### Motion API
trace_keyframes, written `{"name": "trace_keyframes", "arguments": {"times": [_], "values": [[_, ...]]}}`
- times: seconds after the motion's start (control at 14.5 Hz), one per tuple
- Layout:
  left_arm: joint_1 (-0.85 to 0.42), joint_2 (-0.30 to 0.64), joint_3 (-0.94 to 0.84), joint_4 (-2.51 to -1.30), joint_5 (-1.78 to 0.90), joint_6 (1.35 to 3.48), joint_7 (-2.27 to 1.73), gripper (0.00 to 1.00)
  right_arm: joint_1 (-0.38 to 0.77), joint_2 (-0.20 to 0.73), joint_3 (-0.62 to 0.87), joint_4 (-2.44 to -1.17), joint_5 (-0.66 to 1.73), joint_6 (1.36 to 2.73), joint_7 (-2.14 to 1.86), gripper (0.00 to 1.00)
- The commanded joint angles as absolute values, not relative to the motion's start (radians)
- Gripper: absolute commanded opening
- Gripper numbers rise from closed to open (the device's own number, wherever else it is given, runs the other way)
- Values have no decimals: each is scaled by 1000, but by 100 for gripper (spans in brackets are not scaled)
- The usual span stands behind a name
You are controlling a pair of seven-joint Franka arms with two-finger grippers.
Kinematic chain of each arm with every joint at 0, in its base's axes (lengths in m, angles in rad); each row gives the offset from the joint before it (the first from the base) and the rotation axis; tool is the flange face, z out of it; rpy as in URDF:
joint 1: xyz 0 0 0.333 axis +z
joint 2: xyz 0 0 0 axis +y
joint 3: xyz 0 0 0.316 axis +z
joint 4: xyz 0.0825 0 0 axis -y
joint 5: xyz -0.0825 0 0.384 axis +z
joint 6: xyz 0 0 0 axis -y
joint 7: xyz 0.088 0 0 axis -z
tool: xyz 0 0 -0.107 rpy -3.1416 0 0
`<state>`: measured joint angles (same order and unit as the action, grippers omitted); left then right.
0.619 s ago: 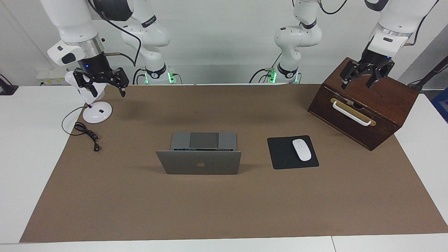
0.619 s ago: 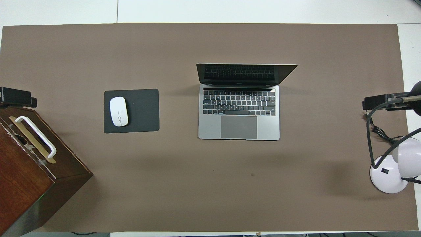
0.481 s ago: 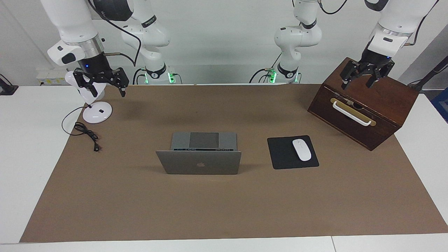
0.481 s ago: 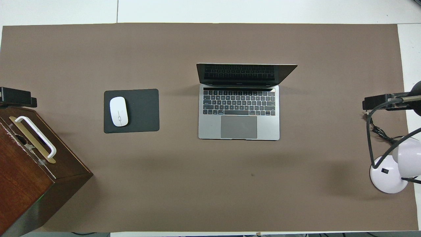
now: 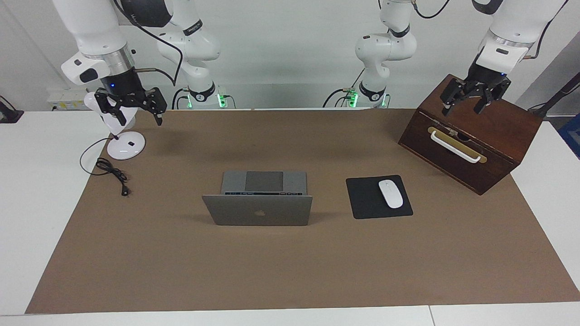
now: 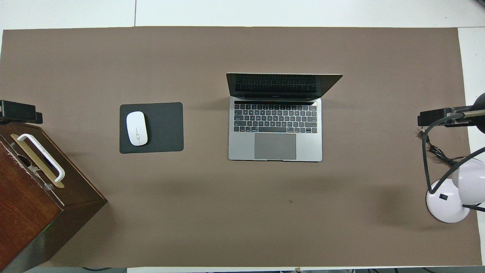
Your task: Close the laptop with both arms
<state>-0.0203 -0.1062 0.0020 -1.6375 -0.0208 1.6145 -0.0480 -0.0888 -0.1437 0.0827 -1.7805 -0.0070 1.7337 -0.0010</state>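
Laptop lid stands open, and we see the logo on its silver back in the facing view. In the overhead view the laptop shows its grey keyboard deck and trackpad, with the screen raised at the edge farther from the robots. It lies near the middle of the brown mat, well apart from both arms.

We see the left gripper up in the air over the wooden box at the left arm's end of the table. Its fingers are spread apart and it holds nothing. In the overhead view only a dark part of the left gripper shows at the edge, above the wooden box.

The right gripper hangs over the edge of the mat, just beside the white desk lamp, at the right arm's end of the table. Its fingers also stand wide apart and it holds nothing. From above we see a dark part of the right gripper near the white desk lamp.

Beside the laptop, toward the left arm's end, a white mouse rests on a black mouse pad. A black cable lies on the mat near the lamp's base.
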Motion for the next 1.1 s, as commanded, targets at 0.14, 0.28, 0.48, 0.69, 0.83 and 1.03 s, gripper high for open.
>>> {"name": "trace_keyframes", "arguments": {"times": [0.14,0.28,0.48,0.69,0.83,1.03], "values": [[-11,-121,-2,-1652,-29,1618,-57,100,-100,-129,87,-1764,-9,1787,18,100],[-11,-121,-2,-1654,-29,1631,-52,100,-100,-123,87,-1764,-9,1822,17,100],[-12,-118,-2,-1652,-23,1657,-52,100,-103,-74,87,-1714,-9,1871,15,100],[-12,-118,-2,-1654,-23,1652,-52,100,-100,56,87,-1544,-12,1864,15,99],[-12,-118,-2,-1654,-23,1654,-54,100,-94,129,90,-1468,-20,1870,17,94],[-11,-120,-2,-1655,-25,1655,-58,79,-89,210,94,-1382,-21,1870,15,87]]}}
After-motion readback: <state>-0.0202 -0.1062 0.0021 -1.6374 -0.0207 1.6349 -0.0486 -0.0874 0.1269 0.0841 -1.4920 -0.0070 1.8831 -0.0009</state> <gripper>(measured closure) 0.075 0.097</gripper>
